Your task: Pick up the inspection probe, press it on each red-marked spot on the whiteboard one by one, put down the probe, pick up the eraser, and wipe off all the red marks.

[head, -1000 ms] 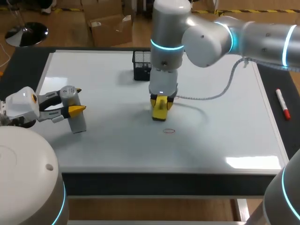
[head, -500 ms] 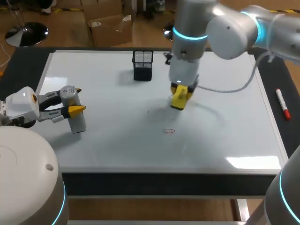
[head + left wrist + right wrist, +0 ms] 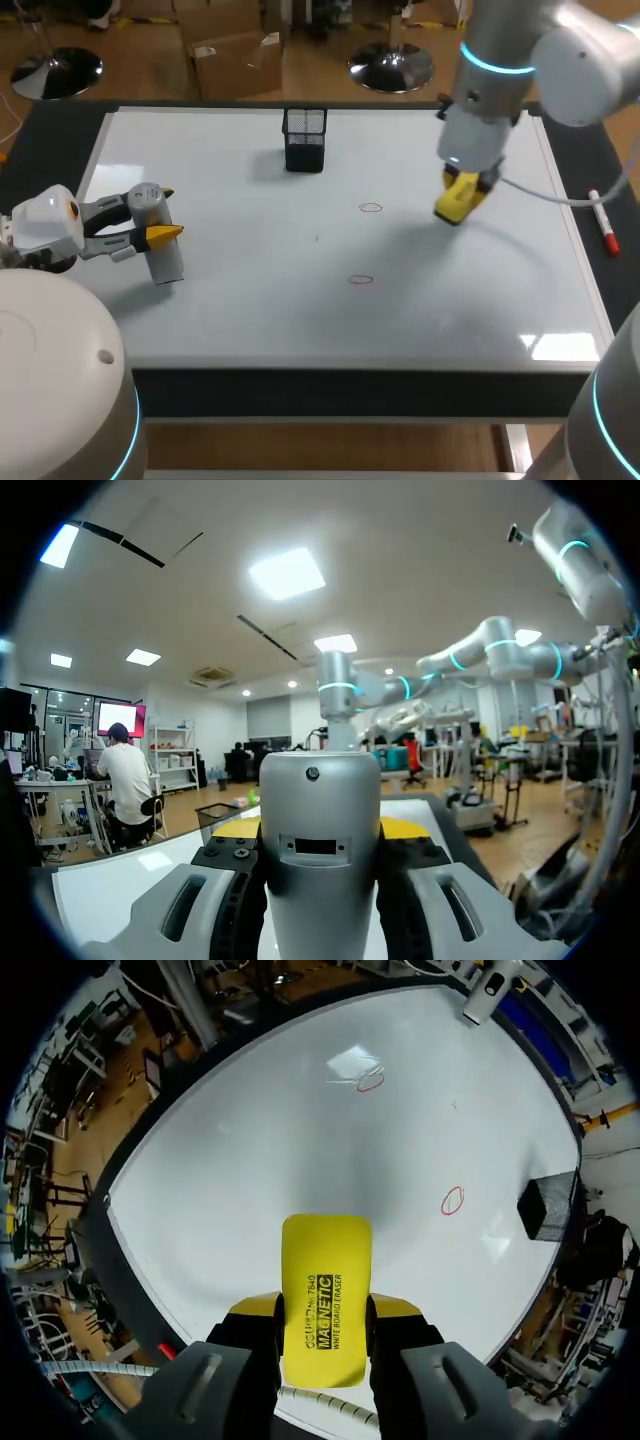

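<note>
The right arm (image 3: 540, 60) comes in from the far right corner and bends down over the right part of the whiteboard (image 3: 250, 310), its wrist pointing downward and a little tilted. The right fingers (image 3: 395, 1310) are closed on the yellow eraser (image 3: 455, 203), one on each long side. The eraser sticks out ahead of them over bare board; it does not touch the surface.

The left arm (image 3: 45, 225) lies low at the near left, reaching sideways over the whiteboard's left edge. The left fingers (image 3: 165, 234) grip the inspection probe (image 3: 158, 235), a grey cylinder. It stands nearly upright between them, its lower end in the air above the board's left part. In the left wrist view the probe's body fills the gap between the two yellow tips.

By count: two arms, one probe, one eraser. Two red marks remain on the whiteboard, both small open rings. One (image 3: 371, 208) is near the middle, just beside the eraser toward the centre. The other (image 3: 361, 280) is nearer the front edge. One black mesh basket (image 3: 304, 138) stands at the far side of the board. One red marker pen (image 3: 603, 222) lies on the desk (image 3: 600, 160), off the board's right edge
</note>
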Controlling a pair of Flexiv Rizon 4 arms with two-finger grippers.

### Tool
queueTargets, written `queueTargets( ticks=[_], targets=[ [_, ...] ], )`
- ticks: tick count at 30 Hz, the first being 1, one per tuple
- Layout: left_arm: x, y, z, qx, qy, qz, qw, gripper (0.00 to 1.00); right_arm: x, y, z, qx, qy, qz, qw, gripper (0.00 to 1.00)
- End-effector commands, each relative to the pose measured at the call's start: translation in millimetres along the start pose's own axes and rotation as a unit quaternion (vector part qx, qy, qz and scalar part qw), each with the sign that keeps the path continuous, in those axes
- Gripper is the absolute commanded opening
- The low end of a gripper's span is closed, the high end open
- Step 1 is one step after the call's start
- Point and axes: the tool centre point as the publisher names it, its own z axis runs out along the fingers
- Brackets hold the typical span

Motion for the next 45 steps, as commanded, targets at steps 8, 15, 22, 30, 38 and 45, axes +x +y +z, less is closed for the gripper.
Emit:
queueTargets(
  ticks=[8,15,22,30,38,45],
  targets=[
    [0.4,-1.5,0,0.000,0.000,0.000,1.000,0.00,74,-17,1,-0.007,-0.034,0.044,0.998,0.00],
    [0.4,-1.5,0,0.000,0.000,0.000,1.000,0.00,85,-22,1,-0.010,-0.036,0.051,0.998,0.00],
    [0.4,-1.5,0,0.000,0.000,0.000,1.000,0.00,87,-25,-1,-0.008,-0.039,0.048,0.998,0.00],
    [0.4,-1.5,0,0.000,0.000,0.000,1.000,0.00,87,-25,-1,-0.008,-0.039,0.048,0.998,0.00],
    [0.4,-1.5,0,0.000,0.000,0.000,1.000,0.00,87,-25,-1,-0.008,-0.039,0.048,0.998,0.00],
    [0.4,-1.5,0,0.000,0.000,0.000,1.000,0.00,87,-25,-1,-0.008,-0.039,0.048,0.998,0.00]
  ],
)
